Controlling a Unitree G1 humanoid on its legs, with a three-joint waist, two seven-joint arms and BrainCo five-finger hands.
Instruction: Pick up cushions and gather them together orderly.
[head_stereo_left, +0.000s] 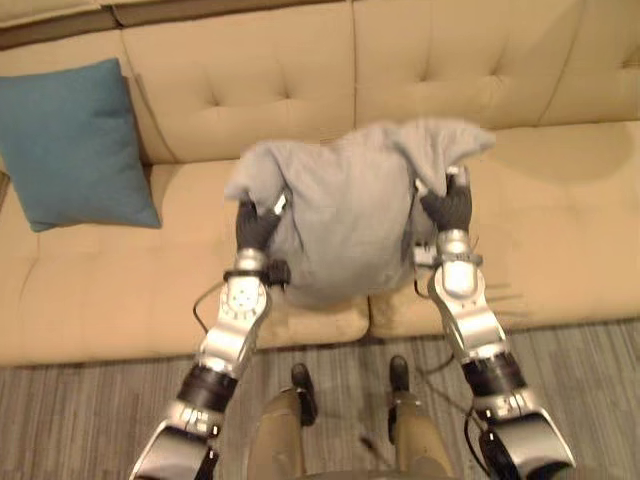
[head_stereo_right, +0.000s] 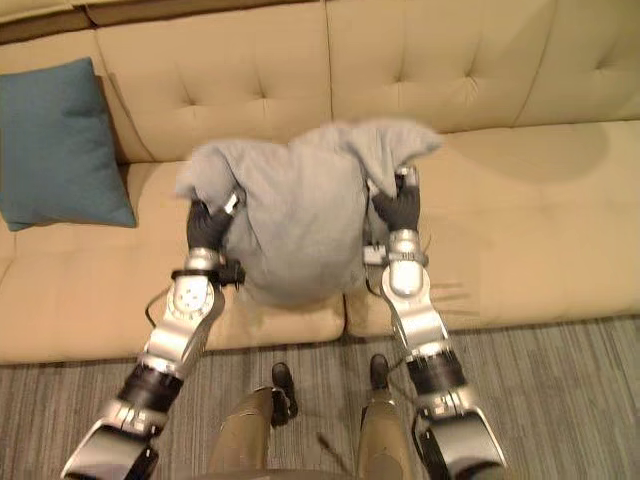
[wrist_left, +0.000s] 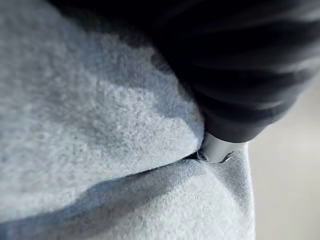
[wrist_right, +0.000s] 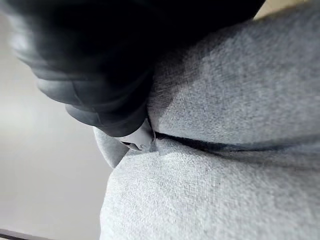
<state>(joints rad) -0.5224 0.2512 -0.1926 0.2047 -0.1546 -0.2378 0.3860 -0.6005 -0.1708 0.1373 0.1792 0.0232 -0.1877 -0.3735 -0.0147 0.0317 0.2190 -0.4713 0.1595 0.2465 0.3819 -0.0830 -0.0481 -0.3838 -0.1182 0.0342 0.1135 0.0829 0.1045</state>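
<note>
**Two-handed carry of a grey cushion above the sofa.** The left hand and the right hand bear on opposite flanks of the cushion. It hangs clear of the seat, and its upper corners flop over the backs of both hands. In each wrist view a silver stub of the fingers runs straight into a fold of grey fabric. The rest is buried, so it cannot be told whether the fingers on either side are curled into the cloth or laid flat against it. The grey cushion lies between the two sets of fingers and sags below them, bulging toward the robot. The blue cushion leans upright against the sofa back. It is well apart from the left hand's fingers, on their outer side and somewhat beyond them.

**Step in hand, as judged:** setting the grey cushion down on the middle of the sofa.

**Points of good practice:**
- Hold the inward squeeze even on both flanks. Soft filling yields, and the load may slide down from between the hands if one side slackens.
- Move both arms together so the gap between them does not widen.
- Carry the sagging lower edge clear of the seat until it is over the chosen spot.
- Set the cushion down on the middle of the sofa, upright against the sofa back with edges parallel.
- Release only once seat and back bear the weight.
</note>
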